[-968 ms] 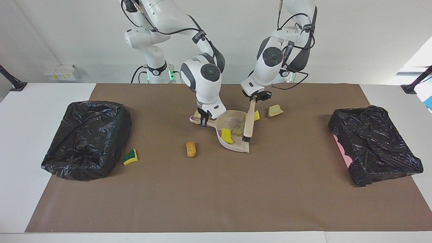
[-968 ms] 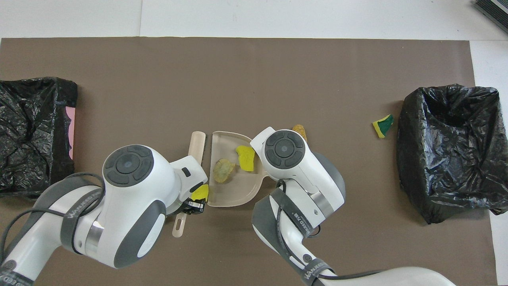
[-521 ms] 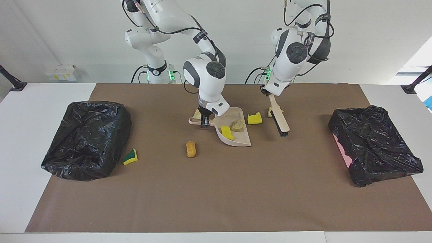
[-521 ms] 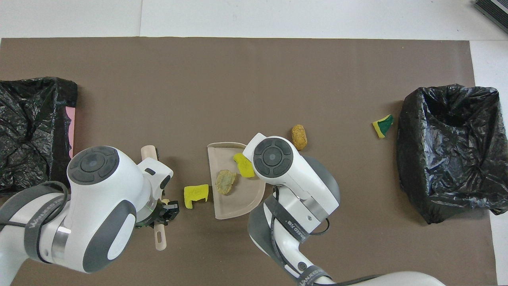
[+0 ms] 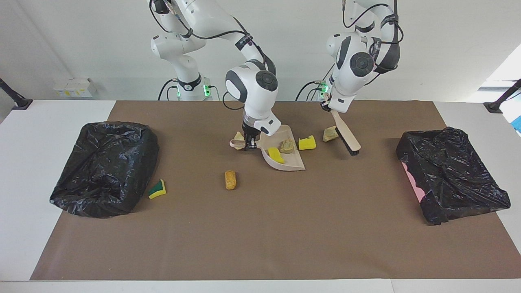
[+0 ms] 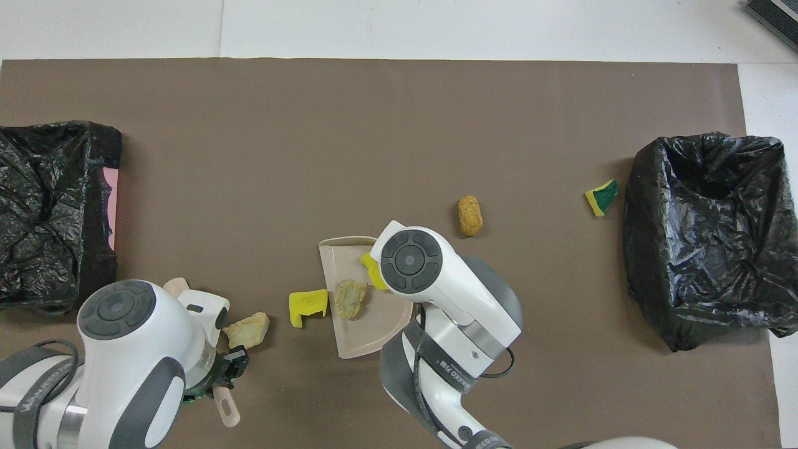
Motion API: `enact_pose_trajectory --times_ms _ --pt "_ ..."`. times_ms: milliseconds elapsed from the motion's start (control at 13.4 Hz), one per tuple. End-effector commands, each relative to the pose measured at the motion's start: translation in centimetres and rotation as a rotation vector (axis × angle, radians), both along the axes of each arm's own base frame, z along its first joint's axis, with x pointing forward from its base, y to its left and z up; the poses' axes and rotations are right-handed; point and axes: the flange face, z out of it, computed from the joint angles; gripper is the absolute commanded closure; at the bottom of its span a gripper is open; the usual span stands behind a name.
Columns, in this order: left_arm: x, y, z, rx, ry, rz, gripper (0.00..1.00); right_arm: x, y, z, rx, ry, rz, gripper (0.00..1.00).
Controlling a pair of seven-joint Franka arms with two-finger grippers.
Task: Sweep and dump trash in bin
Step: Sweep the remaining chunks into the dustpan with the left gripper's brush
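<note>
- Beige dustpan (image 5: 285, 156), centre of the facing view, has its handle clamped in the right gripper (image 5: 249, 145); a yellow sponge (image 5: 275, 155) and a pale lump (image 5: 287, 146) lie in it.
- White right-arm housing hides part of that pan from overhead.
- Left gripper (image 5: 328, 106), upper centre-right, is closed on the brush (image 5: 346, 136) handle.
- Loose trash: yellow block (image 5: 307, 143), beige lump (image 5: 330, 134), another lump (image 5: 238, 138) half hidden, bun (image 5: 230, 179), green-and-yellow sponge (image 5: 157, 189).
- Brown mat (image 5: 260, 236) covers a white table; black-lined bins (image 5: 105, 167) sit at both edges.

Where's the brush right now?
The left gripper holds the brush slanting down, bristles beside a beige lump, toward the left arm's end from the dustpan.
</note>
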Motion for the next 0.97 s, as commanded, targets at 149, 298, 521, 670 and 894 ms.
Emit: enact_pose_trajectory --times_ms 149,298,521,670,894 --pt "-1.4 1.0 -2.8 0.000 0.000 0.041 1.00 -1.2 1.3 -0.9 -0.020 -0.012 0.002 1.00" --pt "-1.3 -0.3 -3.7 -0.069 0.017 0.059 1.00 -1.4 2.1 -1.6 -0.015 -0.021 -0.027 1.00" --pt "-0.2 -4.3 -4.4 -0.135 -0.062 0.019 1.00 -1.7 2.9 -2.4 -0.008 -0.031 -0.051 1.00" --pt "0.4 -7.2 -4.1 -0.180 -0.133 -0.022 1.00 -1.7 2.9 -2.4 -0.004 -0.034 -0.052 1.00" --pt "-0.3 -11.7 -3.3 -0.201 -0.197 -0.126 1.00 -1.7 2.9 -2.5 -0.006 -0.033 -0.056 1.00"
